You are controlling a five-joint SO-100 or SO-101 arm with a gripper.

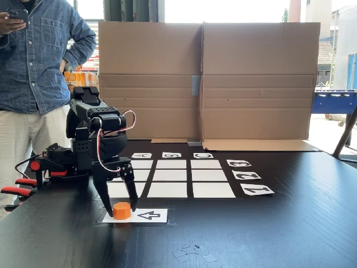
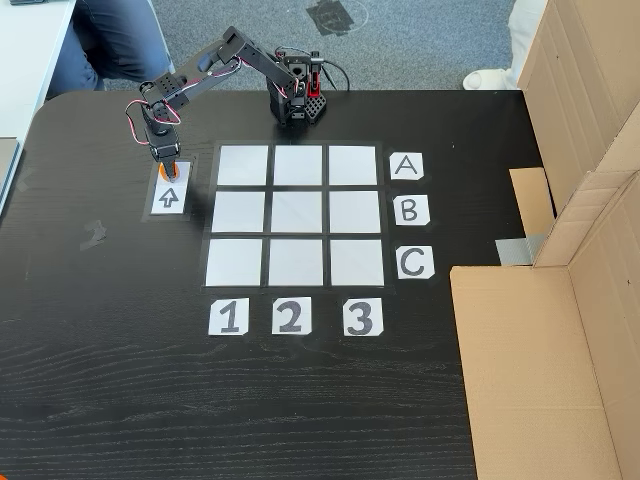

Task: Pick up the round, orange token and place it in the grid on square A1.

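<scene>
Dark wood table [image 1: 268,234], cardboard screen [image 1: 256,78] behind; one orange token [image 1: 121,210], closing jaws of gripper [image 1: 121,211] straddling it, one nine-cell grid [image 2: 295,217].

Hidden and cropped parts

At the lower left of a fixed view, a black gripper finger [image 1: 106,196] hides part of the small orange cylinder token [image 1: 122,210]; the person in a denim shirt [image 1: 39,53] is cropped at the upper left; in the other, the black gripper [image 2: 170,170] covers most of that token.

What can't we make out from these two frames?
- Small orange cylinder token: mostly covered by the black two-finger gripper in the top-down fixed view.
- Finger contact with the token: too small to tell in the front fixed view.
- White corner cell A1: partly hidden behind the gripper there.
</scene>
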